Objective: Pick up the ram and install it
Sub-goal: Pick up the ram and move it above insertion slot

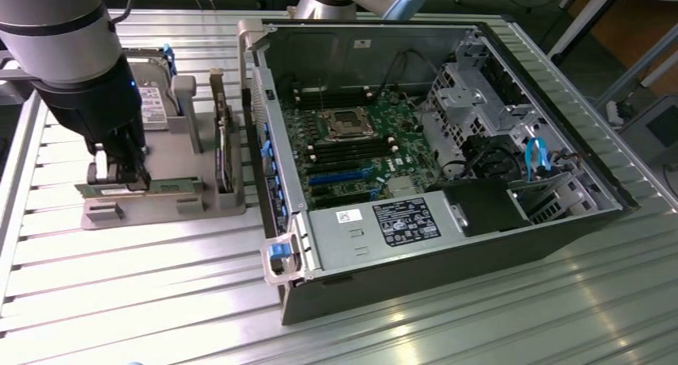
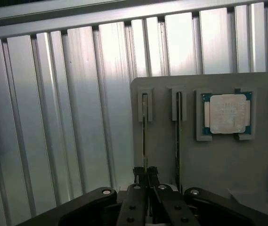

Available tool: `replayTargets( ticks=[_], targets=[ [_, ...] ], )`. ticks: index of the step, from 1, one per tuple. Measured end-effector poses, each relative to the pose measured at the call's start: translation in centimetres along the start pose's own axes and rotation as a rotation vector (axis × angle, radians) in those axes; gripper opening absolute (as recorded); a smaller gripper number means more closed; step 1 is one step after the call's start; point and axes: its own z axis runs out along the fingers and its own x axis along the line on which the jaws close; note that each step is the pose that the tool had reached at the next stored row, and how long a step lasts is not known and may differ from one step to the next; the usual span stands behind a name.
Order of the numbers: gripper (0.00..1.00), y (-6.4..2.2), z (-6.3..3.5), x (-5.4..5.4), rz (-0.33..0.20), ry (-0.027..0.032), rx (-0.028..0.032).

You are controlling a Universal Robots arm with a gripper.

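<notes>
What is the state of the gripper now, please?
The black gripper: closed on the long, thin green circuit-board ram stick, which stands on edge in the grey holder tray.

The exterior view looked obliquely down over the table (image 1: 138, 301); the wrist view, behind the gripper (image 2: 145, 170), faced down closely on the shared parts holder (image 2: 218, 160).

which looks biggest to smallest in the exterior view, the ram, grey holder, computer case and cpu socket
1. computer case
2. grey holder
3 and 4. ram and cpu socket, not ranked: the ram looks longer but much thinner, the socket shorter but squarer.
</notes>
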Motion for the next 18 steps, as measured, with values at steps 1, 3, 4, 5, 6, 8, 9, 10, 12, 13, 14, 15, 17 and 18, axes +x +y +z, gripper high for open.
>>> replayTargets(
  ticks=[1,3,4,5,6,8,9,10,12,13,14,15,17,18],
  targets=[
    [0.11,0.00,-0.05,0.0,0.000,0.0006,0.0003],
    [0.11,-0.01,-0.28,0.0,0.000,0.0024,0.0002],
    [0.11,-0.02,-0.36,0.0,0.000,0.0034,0.0005],
    [0.11,-0.02,-0.46,0.0,0.000,0.0046,0.0005],
    [0.11,-0.03,-0.63,0.1,0.000,0.0059,0.0006],
    [0.11,-0.05,-0.99,0.1,0.000,0.0080,0.0008],
    [0.11,-0.06,-1.16,0.1,0.000,0.0088,0.0009],
    [0.11,-0.07,-1.35,0.1,0.000,0.0096,0.0010],
    [0.11,-0.08,-1.74,0.1,0.000,0.0112,0.0011],
    [0.11,-0.09,-1.97,0.2,0.000,0.0120,0.0013],
    [0.11,-0.11,-2.21,0.2,-0.001,0.0129,0.0013],
    [0.11,-0.11,-2.43,0.2,-0.001,0.0138,0.0013],
    [0.11,-0.14,-2.95,0.2,-0.001,0.0158,0.0016],
    [0.11,-0.15,-3.18,0.3,-0.001,0.0162,0.0017]
  ],
)
